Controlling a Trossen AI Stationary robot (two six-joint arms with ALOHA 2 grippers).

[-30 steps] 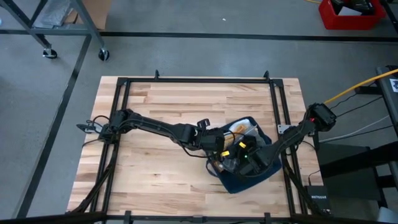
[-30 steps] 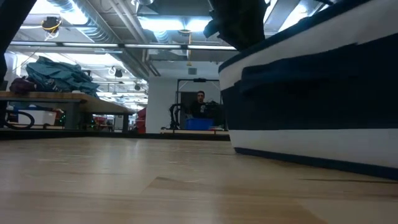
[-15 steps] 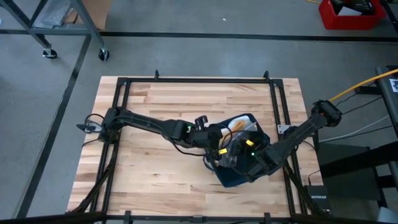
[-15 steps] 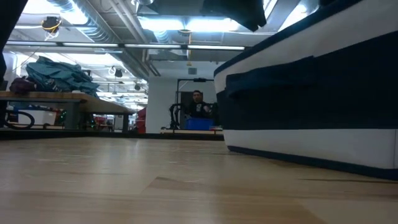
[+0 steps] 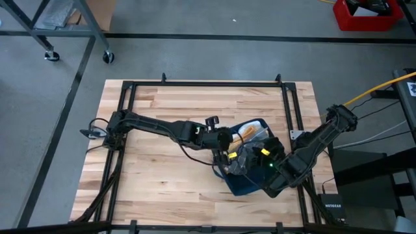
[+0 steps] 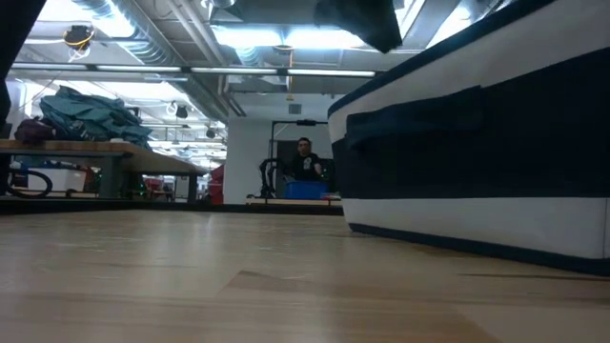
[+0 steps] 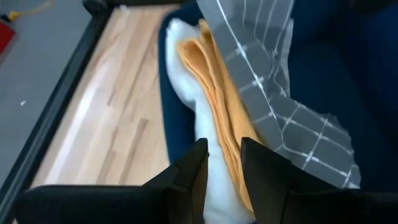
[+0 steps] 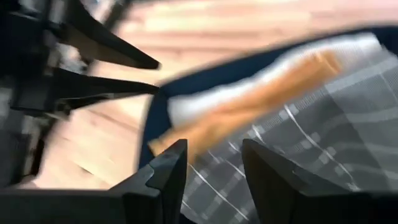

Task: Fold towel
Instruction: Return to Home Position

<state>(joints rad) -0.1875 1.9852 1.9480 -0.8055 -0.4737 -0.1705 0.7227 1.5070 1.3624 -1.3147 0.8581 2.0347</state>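
lying folded inside the blue laundry organizer [image 5: 246, 187], the gray checked towel [image 7: 283, 93] overlaps the yellow towel [image 7: 217, 106], with a white towel [image 7: 186, 93] alongside. the left gripper [image 7: 222, 168] and right gripper [image 8: 214, 165] hover over them, jaws slightly parted and empty. the organizer sits on the wooden table [image 5: 162, 110], and a person [image 6: 305, 157] stands far behind. the right arm has risen since a second ago.

The blue laundry organizer [image 5: 246, 186] sat lower right of centre in the high view, open-topped. Inside lay a folded yellow towel [image 7: 219, 99], a white towel [image 7: 194, 118] touching one side and a gray white-checked towel [image 7: 280, 93] partly covering it
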